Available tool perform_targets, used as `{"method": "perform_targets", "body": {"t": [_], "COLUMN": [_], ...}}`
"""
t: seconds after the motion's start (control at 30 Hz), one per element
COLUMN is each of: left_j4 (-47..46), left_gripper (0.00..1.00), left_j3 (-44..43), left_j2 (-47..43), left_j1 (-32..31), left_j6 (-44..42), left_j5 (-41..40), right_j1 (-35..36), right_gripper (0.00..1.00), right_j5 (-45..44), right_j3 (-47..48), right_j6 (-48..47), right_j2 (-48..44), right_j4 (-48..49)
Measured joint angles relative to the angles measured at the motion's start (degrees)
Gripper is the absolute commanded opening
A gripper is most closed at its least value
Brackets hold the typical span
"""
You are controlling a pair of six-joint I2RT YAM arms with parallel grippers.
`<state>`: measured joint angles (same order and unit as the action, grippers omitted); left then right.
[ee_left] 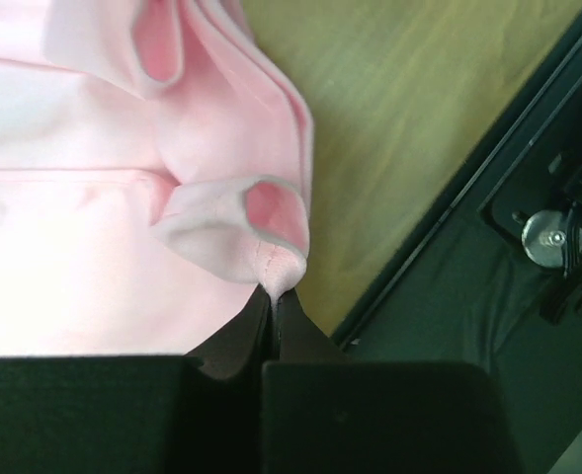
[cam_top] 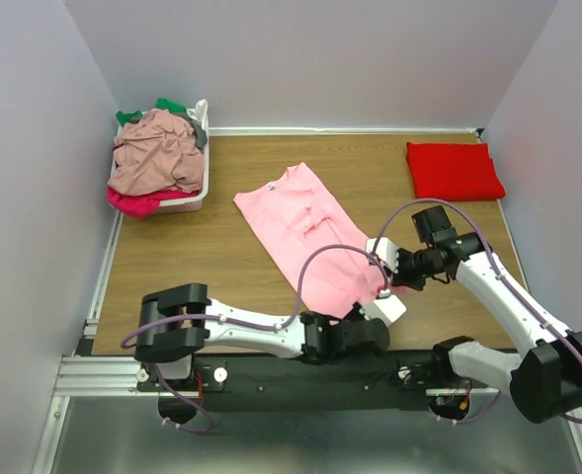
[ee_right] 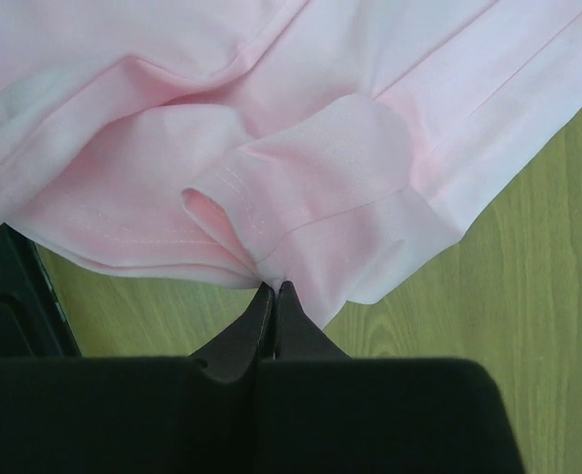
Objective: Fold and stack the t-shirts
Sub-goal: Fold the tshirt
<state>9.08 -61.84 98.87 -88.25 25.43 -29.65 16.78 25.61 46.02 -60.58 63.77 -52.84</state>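
**From above:** Your pink shirt (cam_top: pixel 305 232) lies spread slantwise in the middle of the table (cam_top: pixel 221 267), its collar toward the far left and its hem toward the near right. Both of your arms meet at that near right end. The left gripper (cam_top: pixel 374 302) comes in low from the near edge, and the right gripper (cam_top: pixel 373 259) sits just beyond it on the shirt's right side. A red shirt (cam_top: pixel 454 170) lies folded flat in the far right corner, well apart from the pink one. At the far left, a white basket (cam_top: pixel 187 204) holds a heap of shirts (cam_top: pixel 157 158): dusty rose on top, magenta showing below, green at the far rim.

**Left wrist:** Your left gripper (ee_left: pixel 274 296) is clenched, its jaws pressed together on a pinch of the pink shirt (ee_left: pixel 93 227). Just past the tips the cloth curls into a small rolled loop. Bare wood of the table (ee_left: pixel 419 118) runs along the right, with the dark frame at the table's edge beyond it.

**Right wrist:** Your right gripper (ee_right: pixel 274 288) is likewise clamped tight, grasping a stitched edge of the pink shirt (ee_right: pixel 271 118). The cloth bunches into soft folds above the tips. The wood of the table (ee_right: pixel 528 247) shows to the right and below.
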Motion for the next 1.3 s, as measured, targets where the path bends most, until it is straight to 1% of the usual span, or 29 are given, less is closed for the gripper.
{"method": "perform_targets", "body": {"t": [0.13,0.27,0.43,0.47,0.8,1.3], "left_j4": [-2.0,-4.4,-5.7,-5.8,-7.8,-9.0], "left_gripper": [0.00,0.00,0.00,0.00,0.00,0.00], "left_j3": [3.1,6.2,7.6,7.7,8.1,9.6], "left_j2": [-5.3,-9.1,-9.6,-9.6,-11.1,-11.4], "left_j1": [4.2,10.0,16.1,16.6,28.5,38.6], "left_j6": [-3.0,-5.8,-8.7,-9.0,-12.6,-13.3], "left_j5": [3.0,7.1,11.6,11.8,17.9,21.5], "right_j1": [0.0,0.0,0.0,0.0,0.0,0.2], "right_gripper": [0.00,0.00,0.00,0.00,0.00,0.01], "right_j5": [1.2,2.1,2.6,2.7,4.5,8.4], "right_j3": [3.7,7.8,12.8,14.1,26.2,43.8], "right_j6": [0.9,1.6,1.9,1.9,2.1,5.2], "right_j2": [3.0,6.6,11.6,13.0,28.3,44.9], "right_j4": [0.0,0.1,0.3,0.3,0.9,1.7]}}
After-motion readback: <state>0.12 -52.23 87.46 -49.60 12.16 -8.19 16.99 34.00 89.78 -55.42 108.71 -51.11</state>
